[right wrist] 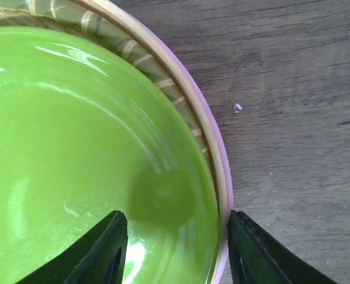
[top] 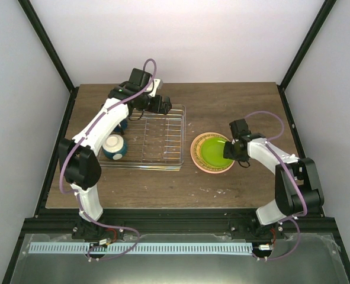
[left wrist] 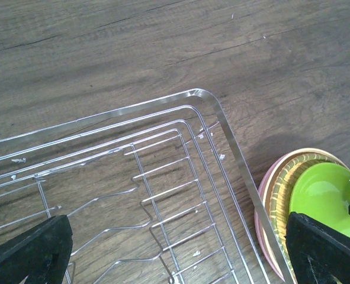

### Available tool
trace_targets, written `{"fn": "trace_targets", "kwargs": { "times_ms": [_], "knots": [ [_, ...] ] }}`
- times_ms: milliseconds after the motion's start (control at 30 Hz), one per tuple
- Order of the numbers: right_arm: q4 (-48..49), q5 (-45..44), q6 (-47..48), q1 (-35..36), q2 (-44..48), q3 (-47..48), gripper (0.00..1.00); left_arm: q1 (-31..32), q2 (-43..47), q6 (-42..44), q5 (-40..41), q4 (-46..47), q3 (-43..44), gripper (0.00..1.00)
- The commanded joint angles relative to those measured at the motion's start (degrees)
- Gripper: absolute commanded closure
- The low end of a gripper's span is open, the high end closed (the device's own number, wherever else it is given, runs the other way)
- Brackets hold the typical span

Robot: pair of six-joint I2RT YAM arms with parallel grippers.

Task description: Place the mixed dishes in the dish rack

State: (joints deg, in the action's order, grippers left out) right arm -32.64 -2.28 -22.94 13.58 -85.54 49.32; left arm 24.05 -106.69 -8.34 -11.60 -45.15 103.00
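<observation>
The silver wire dish rack (top: 140, 167) lies left of centre. The teal-blue bowl (top: 114, 147), white inside, and the dark blue mug (top: 122, 125) sit in its left part, the mug partly hidden by my left arm. My left gripper (top: 163, 105) hovers open and empty over the rack's far right corner (left wrist: 216, 112). The lime-green plate (top: 213, 152) lies on the cream plate (right wrist: 140, 59), which lies on the salmon-pink plate (right wrist: 225, 177), right of the rack. My right gripper (right wrist: 175, 251) is open, one finger over the green plate (right wrist: 74, 148), the other outside the pink rim.
Dark wooden table (top: 246, 106) with black frame posts at both sides. The plate stack also shows in the left wrist view (left wrist: 326, 192), close beside the rack's right rim. Small white crumbs lie on the wood (right wrist: 237, 107).
</observation>
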Motion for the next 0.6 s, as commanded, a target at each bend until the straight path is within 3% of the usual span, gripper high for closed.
{"fn": "trace_targets", "kwargs": {
  "times_ms": [0, 500, 567],
  "knots": [
    [1.86, 1.50, 0.29, -0.15, 0.42, -0.01, 0.55, 0.25, -0.44, 1.01, 0.45, 0.06, -0.16, 0.00],
    [-0.31, 1.76, 1.46, -0.14, -0.48, 3.59, 0.97, 0.20, -0.74, 1.05, 0.94, 0.13, -0.27, 0.00],
    [-0.83, 1.78, 1.62, -0.23, -0.51, 4.15, 0.99, 0.16, -0.79, 1.08, 0.97, 0.10, -0.29, 0.00]
  ]
}}
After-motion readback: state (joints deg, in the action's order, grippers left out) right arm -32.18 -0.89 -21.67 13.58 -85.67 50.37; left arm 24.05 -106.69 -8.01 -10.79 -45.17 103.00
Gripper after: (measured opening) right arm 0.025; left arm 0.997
